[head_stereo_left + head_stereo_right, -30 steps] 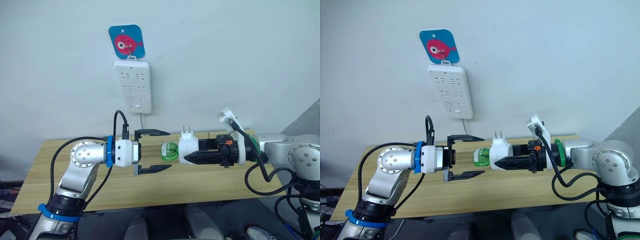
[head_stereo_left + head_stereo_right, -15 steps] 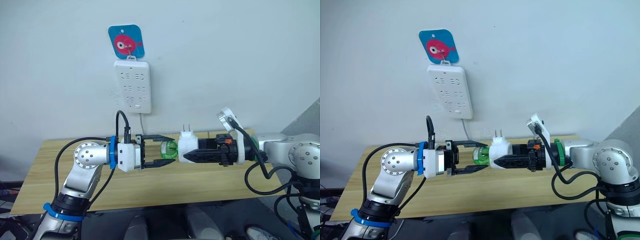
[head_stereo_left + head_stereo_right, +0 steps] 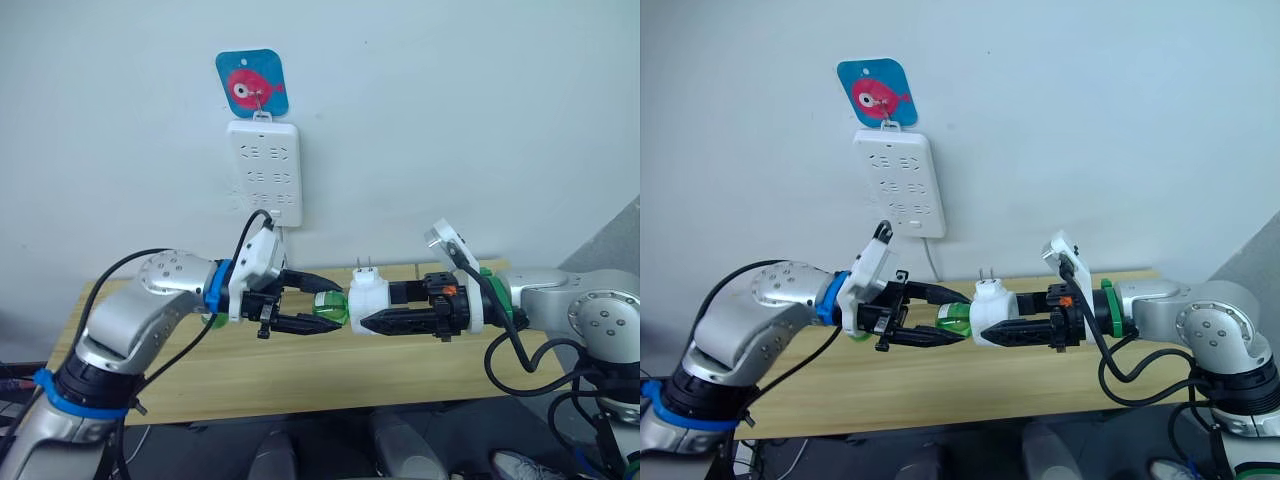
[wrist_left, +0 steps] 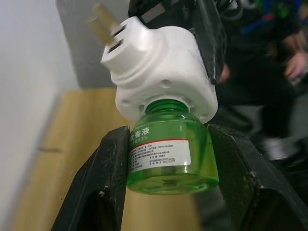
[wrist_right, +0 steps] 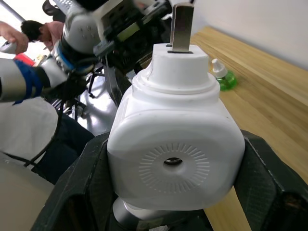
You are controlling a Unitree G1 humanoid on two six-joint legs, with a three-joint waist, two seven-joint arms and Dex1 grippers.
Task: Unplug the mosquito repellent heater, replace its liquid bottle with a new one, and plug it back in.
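A: Where is the mosquito repellent heater [image 3: 367,297]?

B: Just right of the middle of the head view, held in the air above the wooden table [image 3: 150,370]. Its two prongs [image 3: 364,265] point up. The right gripper [image 3: 372,321] has its black fingers closed on the heater's white body; in the right wrist view the round vent hole [image 5: 173,161] faces the camera, with a finger pressed to either side.

A: And the liquid bottle?

B: The green liquid bottle [image 4: 168,154] is seated in the heater, its neck inside the white housing. In the head view it sticks out sideways toward the left of the frame.

A: What is the left gripper [image 3: 325,302] doing?

B: Its two fingers are closed on the bottle, one against each side, as the left wrist view shows. So each gripper holds one end of the same assembly.

A: Anything else?

B: A white power strip [image 3: 265,172] hangs on the wall at upper left of centre, under a blue tag with a pink fish [image 3: 253,84]. In the right wrist view another green bottle with a white cap [image 5: 221,77] lies on the table at upper right.
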